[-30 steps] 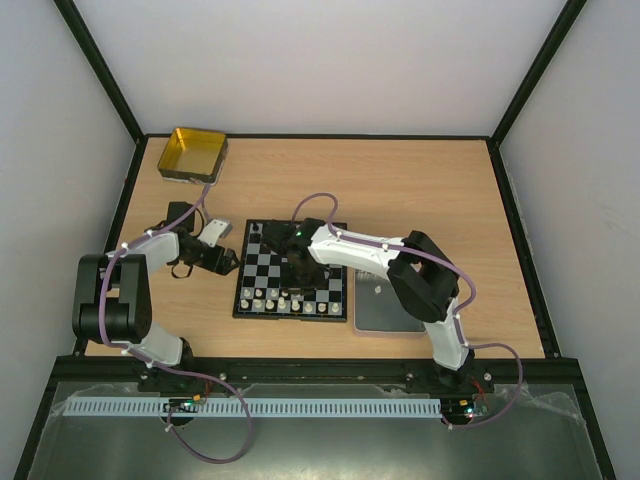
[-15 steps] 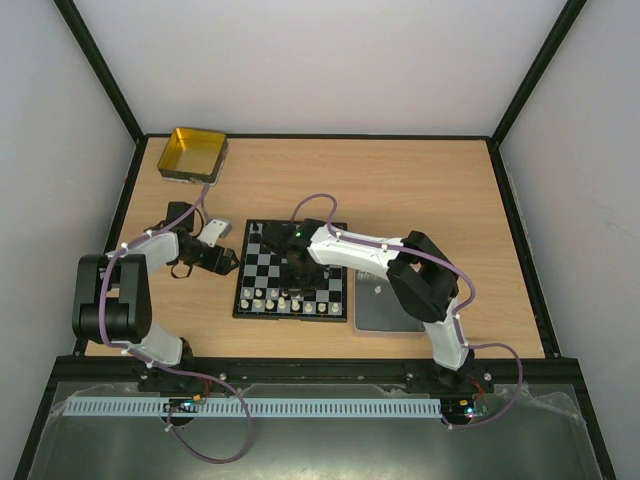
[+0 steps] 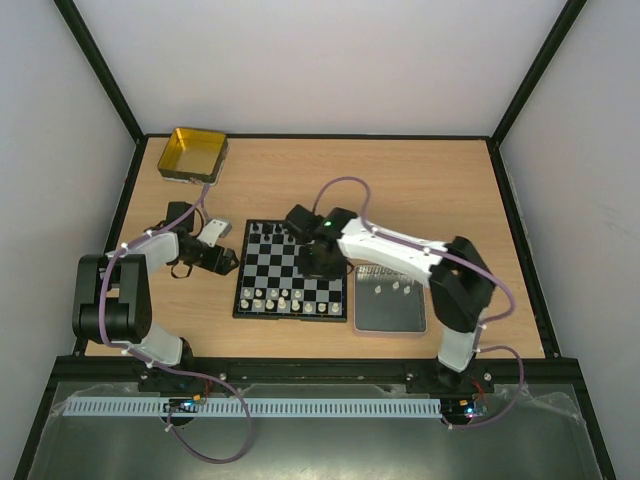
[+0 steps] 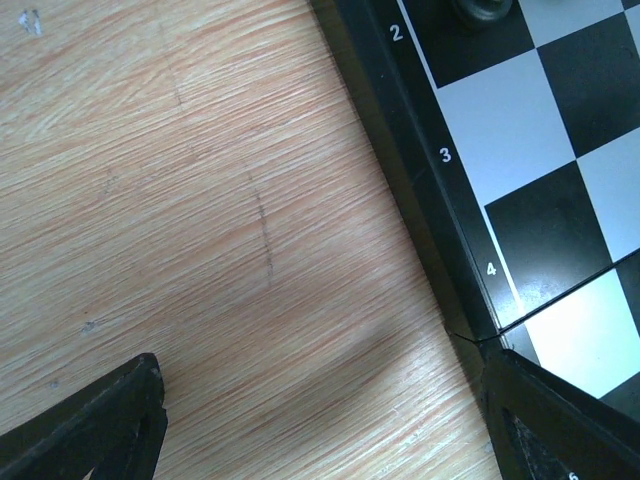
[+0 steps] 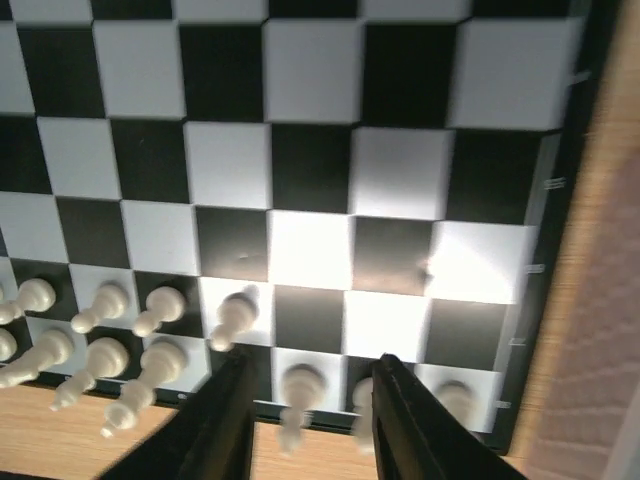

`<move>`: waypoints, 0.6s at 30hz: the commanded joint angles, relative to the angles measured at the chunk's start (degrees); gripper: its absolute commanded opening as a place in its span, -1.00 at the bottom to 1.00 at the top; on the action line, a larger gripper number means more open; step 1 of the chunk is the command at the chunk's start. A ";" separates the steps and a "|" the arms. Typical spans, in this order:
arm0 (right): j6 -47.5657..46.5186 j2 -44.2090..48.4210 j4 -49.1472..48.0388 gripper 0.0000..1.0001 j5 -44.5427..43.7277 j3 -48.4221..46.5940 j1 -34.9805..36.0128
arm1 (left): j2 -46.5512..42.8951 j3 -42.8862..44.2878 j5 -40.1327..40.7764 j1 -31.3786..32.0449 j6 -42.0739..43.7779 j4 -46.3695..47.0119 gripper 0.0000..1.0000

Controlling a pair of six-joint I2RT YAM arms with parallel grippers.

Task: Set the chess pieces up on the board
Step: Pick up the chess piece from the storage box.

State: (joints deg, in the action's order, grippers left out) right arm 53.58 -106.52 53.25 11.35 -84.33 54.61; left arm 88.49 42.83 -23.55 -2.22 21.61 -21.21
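The board [image 3: 262, 262] lies mid-table. White chess pieces [image 3: 285, 298] fill its nearest row and the left part of the next, and a few black ones [image 3: 262, 232] stand in its far row. My right gripper [image 3: 318, 268] hovers over the board's right half. In the right wrist view it [image 5: 310, 405] is open with nothing held, and white pieces [image 5: 232, 315] stand on the board [image 5: 310, 150] below its fingers [image 5: 225, 420]. My left gripper [image 3: 228, 264] rests by the board's left edge. It [image 4: 330, 440] is open over bare wood next to the board [image 4: 520, 130].
A grey tray [image 3: 390, 318] right of the board holds a few white pieces [image 3: 388, 288]. A yellow tin [image 3: 193, 152] sits at the far left corner. The table is framed by black rails and white walls.
My right gripper has opened and lifted off the board's near rows, and that arm's elbow has swung right, uncovering the tray. The left arm has not moved.
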 commanded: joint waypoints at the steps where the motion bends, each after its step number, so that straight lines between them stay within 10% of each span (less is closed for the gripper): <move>1: 1.25 10.20 -0.82 -0.34 -5.89 7.88 -3.88 | -0.14 0.27 0.97 -0.20 -0.42 -0.79 0.73; 18: -1.67 27.57 -8.55 -0.48 -8.16 35.05 -15.51 | 1.09 0.15 4.33 1.14 -1.57 -0.09 0.72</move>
State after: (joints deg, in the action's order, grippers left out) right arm 53.74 -79.09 45.78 4.51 -50.43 40.86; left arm 88.49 42.83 -20.40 -1.28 20.60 -20.29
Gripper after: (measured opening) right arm 0.268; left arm 0.862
